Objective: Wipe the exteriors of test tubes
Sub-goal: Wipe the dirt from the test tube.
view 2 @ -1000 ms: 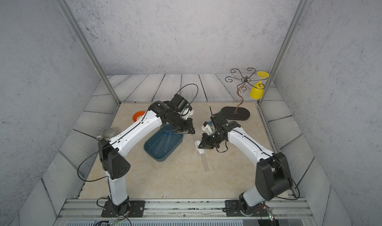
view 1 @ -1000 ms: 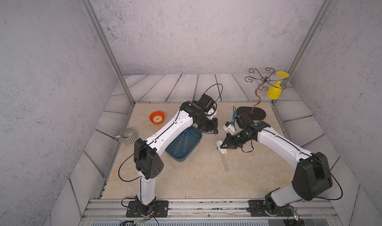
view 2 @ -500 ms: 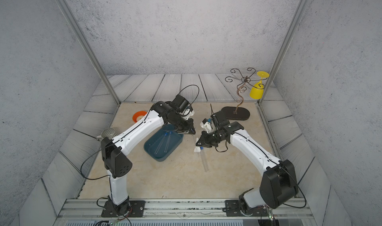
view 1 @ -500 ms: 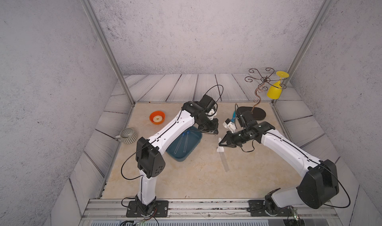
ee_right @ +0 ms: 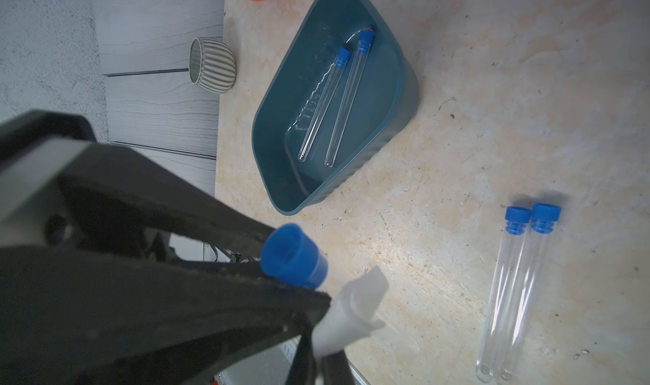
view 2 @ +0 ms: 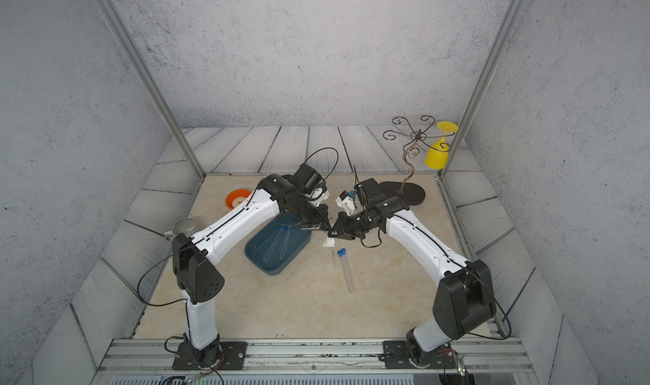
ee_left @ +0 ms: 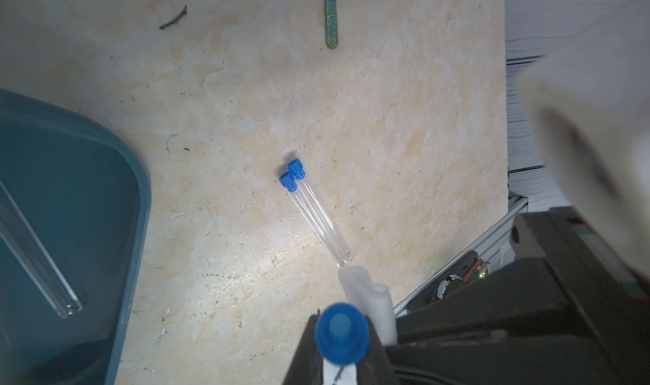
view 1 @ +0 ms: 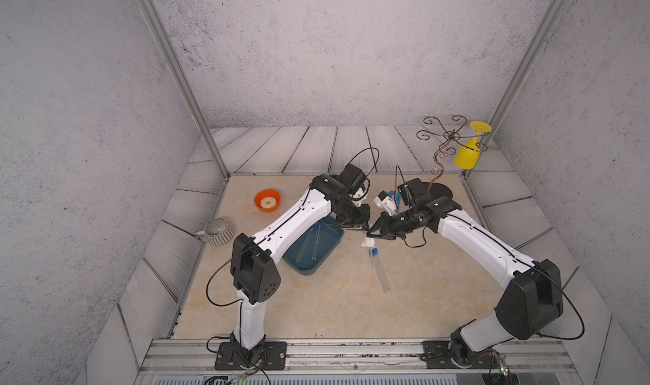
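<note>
Tubes (view 1: pixel 380 271) lie parallel, perhaps touching, caps (view 1: pixel 374 251) pointing rearward.

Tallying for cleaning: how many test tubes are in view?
5. Two tubes lie in the blue tub, two more lie side by side on the table, and a fifth tube, only its blue cap showing, is in the left claw.

The test tubes (ee_right: pixel 508 295) on the table are clear and glossy; whether glass or plastic cannot be told. Their blue caps (ee_right: pixel 517 216) look like matt plastic. The table (view 1: pixel 316 306) is a beige marbled sheet, dull and finely scratched. At the centre of both top views, the teal tub (view 1: pixel 330 240) is smooth plastic with a slight sheen. The white cloth (ee_right: pixel 351 306) looks soft and matt. Upper right, the stand (view 1: pixel 451 136) is thin dark metal wire and the yellow glass (view 1: pixel 466 157) is shiny plastic.
</note>
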Robot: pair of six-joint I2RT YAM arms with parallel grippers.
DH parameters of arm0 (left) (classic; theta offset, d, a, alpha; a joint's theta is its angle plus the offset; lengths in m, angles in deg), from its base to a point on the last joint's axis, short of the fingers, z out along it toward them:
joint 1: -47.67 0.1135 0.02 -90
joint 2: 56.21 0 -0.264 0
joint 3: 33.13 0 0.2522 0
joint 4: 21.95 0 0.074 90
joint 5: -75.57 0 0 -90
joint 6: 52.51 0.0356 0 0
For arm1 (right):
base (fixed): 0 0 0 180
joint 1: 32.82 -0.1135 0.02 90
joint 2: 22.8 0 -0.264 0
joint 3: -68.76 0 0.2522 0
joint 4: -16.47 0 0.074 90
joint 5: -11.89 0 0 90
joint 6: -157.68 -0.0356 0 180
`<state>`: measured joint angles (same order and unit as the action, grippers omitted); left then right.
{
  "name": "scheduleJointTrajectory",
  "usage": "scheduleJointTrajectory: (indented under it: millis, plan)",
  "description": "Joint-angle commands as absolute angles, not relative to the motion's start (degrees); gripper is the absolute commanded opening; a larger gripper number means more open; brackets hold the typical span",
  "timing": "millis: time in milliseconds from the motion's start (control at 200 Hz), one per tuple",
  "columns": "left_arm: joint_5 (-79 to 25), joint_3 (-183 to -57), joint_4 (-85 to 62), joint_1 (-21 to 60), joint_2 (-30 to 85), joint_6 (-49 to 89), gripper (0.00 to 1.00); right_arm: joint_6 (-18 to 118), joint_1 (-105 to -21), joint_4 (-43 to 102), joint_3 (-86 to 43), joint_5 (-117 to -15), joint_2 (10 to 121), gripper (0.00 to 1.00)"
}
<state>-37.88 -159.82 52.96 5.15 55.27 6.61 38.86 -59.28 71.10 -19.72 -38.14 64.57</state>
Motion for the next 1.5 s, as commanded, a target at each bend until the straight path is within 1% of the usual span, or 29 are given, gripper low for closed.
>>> scheduleJointTrajectory:
  millis: [0, 80, 230, 475, 846, 1046, 1276, 1391, 1496]
  plan:
    - [-39.6, -160.1, 53.8, 5.4, 53.8, 6.9, 0.14, 37.5, -59.6, 68.3, -16.1, -36.5, 61.6, 0.07]
    - [-39.8, -160.5, 53.8, 5.5, 54.2, 6.9, 0.14, 35.8, -60.0, 66.7, -13.6, -35.0, 60.4, 0.07]
    - [-40.0, -160.9, 53.9, 5.6, 54.6, 6.9, 0.14, 35.8, -61.6, 67.0, -11.9, -35.8, 59.2, 0.07]
    - [-39.6, -161.6, 55.3, 5.6, 54.1, 7.5, 0.14, 39.3, -61.4, 71.8, -11.8, -37.8, 60.2, 0.07]
    - [-39.9, -162.0, 56.0, 5.7, 53.4, 7.8, 0.14, 45.5, -58.1, 76.6, -9.3, -40.6, 60.3, 0.07]
    - [-42.3, -161.5, 55.5, 5.7, 52.9, 8.0, 0.14, 46.0, -54.6, 75.3, -9.7, -40.1, 61.1, 0.07]
    - [-46.1, -161.4, 53.2, 5.7, 52.4, 6.7, 0.14, 44.1, -54.9, 71.8, -12.2, -37.5, 65.7, 0.06]
    - [-46.5, -161.4, 52.6, 5.7, 52.6, 6.3, 0.14, 43.7, -56.3, 71.9, -11.7, -37.3, 65.2, 0.07]
    - [-46.2, -161.5, 52.3, 5.7, 52.8, 6.0, 0.14, 42.7, -56.9, 71.2, -8.4, -37.2, 63.1, 0.06]
